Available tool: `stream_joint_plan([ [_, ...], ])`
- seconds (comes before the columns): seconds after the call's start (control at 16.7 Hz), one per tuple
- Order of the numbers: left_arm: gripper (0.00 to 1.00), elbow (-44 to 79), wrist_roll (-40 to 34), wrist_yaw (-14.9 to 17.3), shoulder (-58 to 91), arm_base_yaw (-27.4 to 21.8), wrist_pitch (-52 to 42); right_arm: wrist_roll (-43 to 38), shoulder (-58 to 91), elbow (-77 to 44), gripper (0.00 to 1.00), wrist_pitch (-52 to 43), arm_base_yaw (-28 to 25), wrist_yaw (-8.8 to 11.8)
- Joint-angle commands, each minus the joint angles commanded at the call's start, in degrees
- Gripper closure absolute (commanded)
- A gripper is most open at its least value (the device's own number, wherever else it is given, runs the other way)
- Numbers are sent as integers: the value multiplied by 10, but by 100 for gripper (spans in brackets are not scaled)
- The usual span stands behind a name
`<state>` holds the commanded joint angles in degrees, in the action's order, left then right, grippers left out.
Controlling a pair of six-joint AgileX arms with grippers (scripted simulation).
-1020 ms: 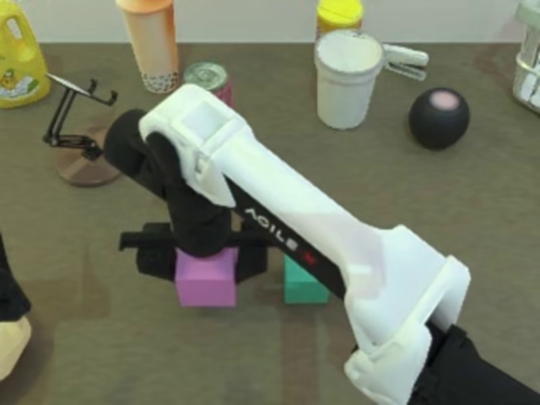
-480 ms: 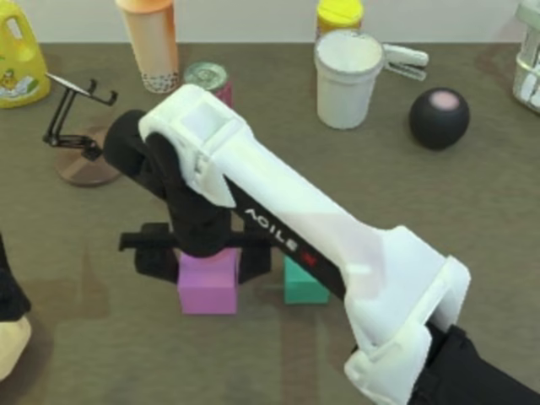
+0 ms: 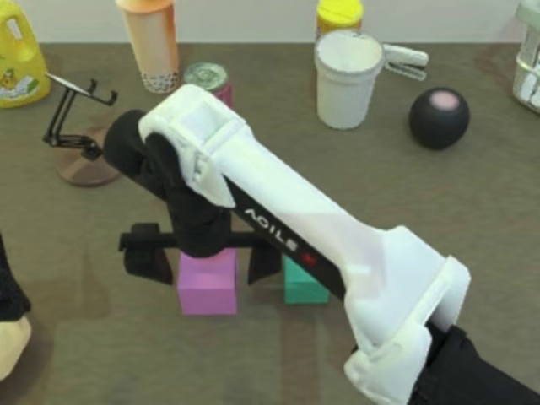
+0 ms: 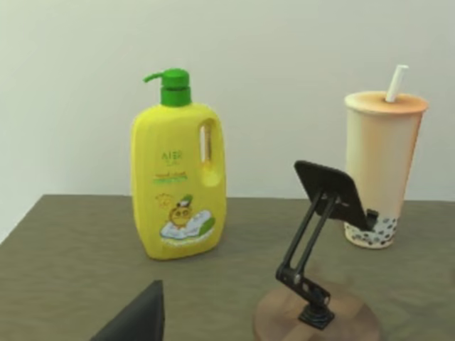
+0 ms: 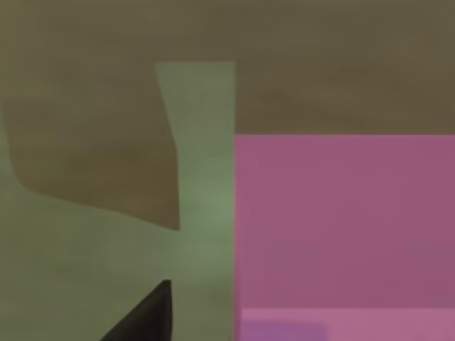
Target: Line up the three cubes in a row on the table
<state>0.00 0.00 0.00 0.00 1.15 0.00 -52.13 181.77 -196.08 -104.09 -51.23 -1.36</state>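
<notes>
Right pincer (image 3: 205,257) spread open astride large matte pink cube (image 3: 207,283), resting on olive-brown table (image 3: 472,211) just left of teal-green cube (image 3: 304,285), apparently placed for row. Left arm parked far left.

Olive-brown tabletop (image 3: 498,219) with faint darker markings, carrying a large matte pink cube (image 3: 207,283) between the spread right jaws and a teal-green cube (image 3: 302,285) just outside them. Well beyond the jaws stand a yellow pump bottle (image 3: 18,61), a black phone stand on a wooden disc (image 3: 78,135), a bubble-tea cup (image 3: 152,42), a green-topped can (image 3: 207,78), a white cup (image 3: 346,78) and a black sphere (image 3: 439,118).
</notes>
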Motion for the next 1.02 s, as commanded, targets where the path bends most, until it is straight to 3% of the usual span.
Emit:
stream_joint_plan([
  [0.3,0,0,0,0,0,0,0,1,-21,22,0,8,0,0],
  [0.78,0,0,0,0,0,0,0,1,-188,262,0,66,-3,3],
  [1.02,0,0,0,0,0,0,0,0,-221,298,0,78,-5,3],
])
